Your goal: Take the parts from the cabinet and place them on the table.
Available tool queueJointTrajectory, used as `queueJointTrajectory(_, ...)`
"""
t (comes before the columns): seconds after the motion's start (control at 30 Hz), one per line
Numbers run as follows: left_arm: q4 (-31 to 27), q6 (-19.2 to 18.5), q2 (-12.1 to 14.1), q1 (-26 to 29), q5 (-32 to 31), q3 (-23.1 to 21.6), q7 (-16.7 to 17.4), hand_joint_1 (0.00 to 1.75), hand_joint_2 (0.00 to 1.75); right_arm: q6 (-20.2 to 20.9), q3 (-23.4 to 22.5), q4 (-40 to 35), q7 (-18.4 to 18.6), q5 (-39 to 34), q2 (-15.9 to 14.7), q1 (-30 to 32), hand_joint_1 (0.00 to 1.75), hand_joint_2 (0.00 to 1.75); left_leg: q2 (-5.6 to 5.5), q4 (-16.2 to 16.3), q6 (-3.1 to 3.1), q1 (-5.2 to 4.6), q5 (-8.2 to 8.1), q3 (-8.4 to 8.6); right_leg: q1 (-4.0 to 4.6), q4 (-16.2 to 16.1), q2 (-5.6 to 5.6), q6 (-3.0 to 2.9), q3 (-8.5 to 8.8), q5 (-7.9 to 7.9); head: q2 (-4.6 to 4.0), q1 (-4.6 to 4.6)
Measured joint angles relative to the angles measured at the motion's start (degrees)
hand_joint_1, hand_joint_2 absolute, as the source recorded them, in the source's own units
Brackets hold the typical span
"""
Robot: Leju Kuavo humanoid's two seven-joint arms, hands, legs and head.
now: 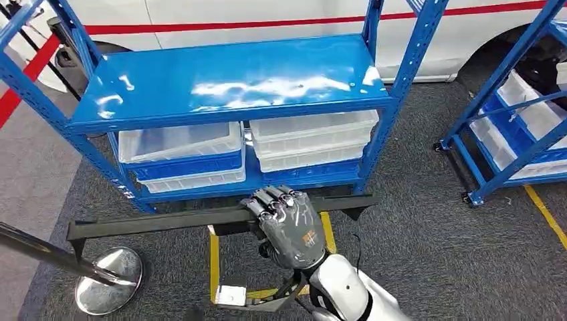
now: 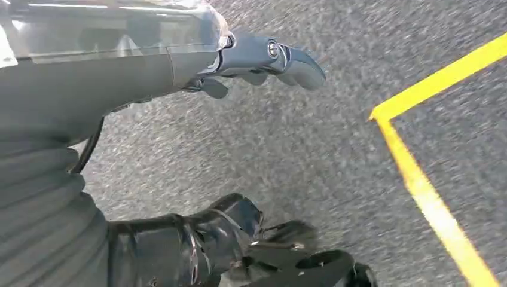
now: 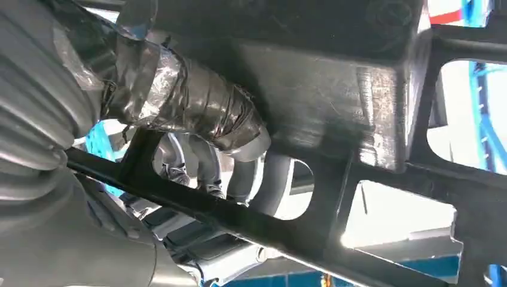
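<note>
My right hand (image 1: 287,224) grips a long black bar-shaped part (image 1: 154,222) right of its middle and holds it level in front of the blue rack (image 1: 227,80). Up close in the right wrist view, the part (image 3: 335,89) is a black ribbed frame with openings, and my tape-wrapped thumb (image 3: 197,107) presses against it. My left hand (image 2: 251,66) hangs over the grey carpet, its fingers apart and nothing in them.
White and blue bins (image 1: 180,144) (image 1: 311,134) sit on the rack's lower shelf. A second blue rack (image 1: 515,127) stands to the right. A silver stanchion base (image 1: 107,277) is at the lower left. Yellow tape (image 1: 214,257) marks the carpet. A white vehicle (image 1: 267,17) is behind.
</note>
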Motion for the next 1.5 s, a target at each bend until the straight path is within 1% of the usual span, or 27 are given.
queueJointTrajectory(0.07, 0.0, 0.0, 0.0, 0.0, 0.0, 0.0, 0.0, 0.0, 1.75, 0.2, 0.0, 0.0, 0.0, -0.2, 0.0, 0.0, 1.75, 1.75, -0.01, -6.9, 0.29, 0.0, 3.83, 5.7, 0.0, 0.3, 0.07, 0.34, -1.74, 1.2, 0.0, -0.02)
queueJointTrajectory(0.1, 0.0, 0.0, 0.0, -0.1, 0.0, 0.0, 0.0, 0.0, 1.75, 0.2, 0.0, 0.0, 0.0, -0.3, 0.0, 0.0, 1.75, 1.75, -0.09, -12.2, 0.65, 0.0, 3.27, 9.67, 0.0, 0.4, 0.16, 0.59, -2.09, 1.6, 0.0, -0.02)
queueJointTrajectory(0.13, 0.0, 0.0, 0.0, -0.3, 0.0, 0.0, 0.0, 0.0, 1.75, 0.2, -0.1, 0.0, 0.0, -0.4, 0.0, 0.0, 1.75, 1.75, -0.11, -18.1, 0.91, -0.36, 1.21, 13.62, 0.37, 0.6, 0.15, 0.9, -2.53, 1.86, 0.0, -0.04)
queueJointTrajectory(0.17, 0.0, 0.0, 0.0, -0.5, 0.0, 0.0, -0.1, 0.0, 1.75, 0.3, -0.2, 0.0, 0.0, -0.8, 0.0, 0.0, 1.75, 1.75, -0.19, -20.6, 1.18, -0.36, -0.1, 14.65, 0.34, 0.5, 0.0, 1.33, -2.62, 2.48, 0.0, 0.07)
queueJointTrajectory(0.23, 0.0, 0.0, 0.0, -0.4, 0.0, 0.0, -0.3, 0.0, 1.75, 0.4, -0.3, 0.0, 0.0, -1.7, 0.0, 0.1, 1.75, 1.75, -0.21, -20.2, 1.57, -0.57, 0.48, 13.81, 0.22, 0.0, -0.07, 1.87, -2.6, 3.51, 0.0, 0.02)
queueJointTrajectory(0.27, 0.0, 0.0, 0.0, -0.2, 0.0, 0.0, -0.3, 0.0, 1.75, 0.4, -0.4, 0.0, -0.1, -2.1, 0.0, 0.2, 1.75, 1.75, -0.14, -20.9, 2.12, -0.03, 1.2, 13.62, 0.57, 0.0, 0.09, 2.33, -2.71, 3.71, 0.0, 0.11)
queueJointTrajectory(0.33, 0.0, 0.0, 0.0, -0.2, 0.0, 0.0, -0.4, 0.0, 1.75, 0.3, -0.8, 0.2, -0.3, -3.1, -0.1, 0.6, 1.75, 1.75, 0.28, -20.8, 2.97, 0.02, 1.99, 13.4, 0.22, 3.6, 0.32, 2.8, -4.33, -0.12, 0.0, 0.24)
queueJointTrajectory(0.4, 0.0, 0.0, 0.0, -0.1, 0.1, 0.0, -0.4, 0.0, 1.75, 0.2, -1.1, 0.4, -0.7, -4.2, -0.2, 1.3, 1.75, 1.75, 0.28, -20.6, 3.25, -0.13, 2.52, 12.56, 0.16, 12.7, 0.33, 3.03, -7.64, -5.03, 0.0, 0.22)
queueJointTrajectory(0.43, 0.0, 0.0, 0.0, 0.0, 0.0, 0.0, -0.4, 0.0, 1.75, 0.2, -1.2, 0.5, -0.9, -4.6, -0.2, 1.8, 1.75, 1.75, 0.29, -20.3, 3.3, -0.2, 2.66, 12.06, 0.16, 16.9, 0.33, 3.09, -9.04, -6.62, 0.0, 0.22)
queueJointTrajectory(0.47, 0.0, 0.0, 0.0, 0.1, 0.1, 0.0, -0.4, 0.0, 1.75, 0.2, -1.5, 0.5, -1.0, -4.9, -0.2, 2.3, 1.75, 1.75, 0.29, -20.0, 3.25, -0.21, 2.76, 11.64, 0.16, 18.2, 0.33, 3.01, -9.08, -6.66, 0.0, 0.2)
queueJointTrajectory(0.5, 0.0, 0.0, 0.0, 0.2, 0.1, 0.0, -0.5, 0.0, 1.75, 0.1, -1.7, 0.6, -1.0, -5.0, -0.2, 2.6, 1.75, 1.75, 0.28, -19.7, 3.24, -0.21, 2.76, 11.34, 0.16, 16.8, 0.32, 2.91, -7.85, -5.62, 0.0, 0.22)
queueJointTrajectory(0.57, 0.0, 0.0, -0.1, 0.0, 0.2, 0.0, -0.9, 0.0, 1.75, -0.5, -2.4, 0.7, -0.9, -5.3, -0.2, 3.3, 1.75, 1.75, 0.16, -19.1, 3.07, -0.27, 2.6, 11.1, 0.22, 7.6, 0.33, 2.36, -2.13, -1.39, 0.0, 0.22)
queueJointTrajectory(0.6, 0.0, 0.2, -0.4, -0.1, 0.2, 0.0, -0.9, 0.0, 1.75, -1.2, -2.8, 0.7, -0.8, -5.3, -0.2, 3.8, 1.75, 1.75, 0.11, -18.9, 2.87, -0.26, 2.35, 11.05, 0.34, 3.0, 0.29, 1.87, 0.16, -0.56, 0.0, 0.22)
queueJointTrajectory(0.63, 0.0, 0.2, -0.7, -0.2, 0.2, 0.0, -0.8, 0.0, 1.75, -2.1, -3.3, 0.7, -0.6, -5.3, -0.2, 4.6, 1.75, 1.75, 0.12, -18.5, 2.66, -0.69, 2.36, 10.61, 0.81, 2.6, 0.22, 1.57, 0.76, -1.07, 0.0, 0.18)
queueJointTrajectory(0.73, 0.0, 0.1, -0.8, -0.2, 0.5, 0.0, -0.8, 0.0, 1.75, -4.3, -4.8, 0.4, -0.5, -5.8, -0.2, 7.2, 1.75, 1.75, 0.31, -18.3, 1.96, -0.45, 2.49, 10.03, 0.96, 1.9, 0.32, 1.09, 0.45, -1.36, 0.0, 0.22)
queueJointTrajectory(0.8, 0.0, 0.2, -0.8, -0.2, 0.7, 0.0, -1.0, 0.0, 1.75, -5.6, -5.9, -0.1, -0.7, -6.3, -0.1, 9.0, 1.75, 1.75, 0.23, -17.6, 1.33, -0.48, 1.37, 9.68, 0.19, 0.7, 0.31, 0.58, 0.93, -1.22, 0.0, 0.22)
queueJointTrajectory(0.87, 0.0, 0.2, -0.8, -0.3, 1.1, 0.0, -1.1, 0.0, 1.75, -6.9, -7.0, -0.5, -1.0, -6.6, -0.1, 10.5, 1.75, 1.75, 0.08, -11.5, 0.87, -0.41, -2.39, 6.9, 0.11, 0.5, 0.34, 0.12, 0.85, -1.03, 0.0, 0.09)
queueJointTrajectory(0.93, 0.0, 0.2, -0.8, -0.1, 1.2, 0.0, -1.3, 0.0, 1.75, -7.8, -8.2, -0.7, -1.3, -7.0, -0.1, 12.4, 1.75, 1.75, 0.09, -2.2, 0.48, -0.15, -6.01, 2.64, 0.16, 0.6, 0.36, 0.05, 0.71, -0.98, 0.0, 0.11)
queueJointTrajectory(0.97, 0.0, 0.2, -0.7, 0.1, 1.3, 0.0, -1.3, 0.0, 1.75, -8.1, -8.9, -0.7, -1.5, -7.1, -0.1, 13.3, 1.75, 1.75, 0.09, -0.5, 0.39, -0.12, -5.89, 1.87, 0.15, 0.6, 0.41, 0.04, 0.69, -0.96, 0.0, 0.09)
queueJointTrajectory(1.03, 0.0, 0.3, -0.6, 0.3, 1.4, 0.0, -1.3, 0.0, 1.75, -8.6, -10.2, -1.0, -2.1, -7.6, -0.1, 15.1, 1.75, 1.75, 0.09, -4.6, 0.38, -0.01, -2.39, 3.9, 0.11, 0.8, 0.57, 0.06, 0.67, -0.95, 0.0, 0.09)
queueJointTrajectory(1.1, 0.0, 0.7, -0.5, 0.3, 1.7, 0.1, -1.3, 0.0, 1.75, -9.7, -11.8, -2.0, -3.1, -8.4, -0.1, 16.7, 1.75, 1.75, -0.31, -15.1, 0.67, 0.1, 2.66, 9.22, 0.08, 1.2, 0.81, 0.15, 0.65, -0.94, 0.0, 0.09)
queueJointTrajectory(1.13, 0.0, 0.9, -0.4, 0.4, 1.9, 0.2, -1.3, 0.0, 1.75, -10.4, -12.5, -2.5, -3.7, -9.1, -0.1, 17.3, 1.75, 1.75, -1.23, -17.4, 0.89, 0.02, 1.83, 10.3, 0.31, 1.4, 0.91, 0.5, 0.4, -0.86, 0.0, 0.11)
queueJointTrajectory(1.27, 0.0, 1.2, -0.3, 1.1, 2.4, 0.4, -1.6, 0.0, 1.75, -12.2, -15.0, -4.7, -7.9, -13.8, -0.1, 20.2, 1.75, 1.75, -1.05, -18.3, 2.09, -0.37, 2.78, 9.98, 0.25, 0.9, 1.38, 2.26, -0.02, 0.22, 0.0, 0.13)
queueJointTrajectory(1.33, 0.0, 1.4, -0.3, 1.3, 2.5, 0.6, -1.6, 0.0, 1.75, -12.3, -16.4, -6.3, -11.2, -16.1, 0.1, 22.0, 1.75, 1.75, -0.54, -19.0, 3.14, 0.15, 3.7, 9.93, 0.16, 2.8, 1.04, 2.6, -0.73, -1.97, 0.0, 0.17)
queueJointTrajectory(1.43, 0.0, 1.7, -0.3, 1.4, 2.6, 1.1, -1.7, 0.0, 1.75, -12.5, -18.3, -7.8, -13.5, -17.7, 0.5, 23.5, 1.75, 1.75, 0.08, -18.8, 3.64, 0.01, 4.04, 9.17, 0.02, 15.2, 0.95, 3.09, -5.72, -9.03, 0.0, 0.2)
queueJointTrajectory(1.47, 0.0, 1.7, -0.3, 1.5, 2.6, 1.3, -1.7, 0.0, 1.75, -12.5, -18.8, -8.0, -13.6, -17.9, 0.5, 24.0, 1.75, 1.75, 0.29, -18.7, 3.63, -0.03, 4.12, 8.91, -0.04, 18.2, 0.92, 3.22, -6.76, -9.87, 0.0, 0.22)
queueJointTrajectory(1.5, 0.0, 1.8, -0.3, 1.6, 2.6, 1.4, -1.7, 0.0, 1.75, -12.6, -19.3, -8.3, -13.6, -17.9, 0.5, 24.4, 1.75, 1.75, 0.45, -18.5, 3.58, -0.03, 4.15, 8.71, -0.15, 18.1, 0.83, 3.26, -6.33, -9.3, 0.0, 0.2)
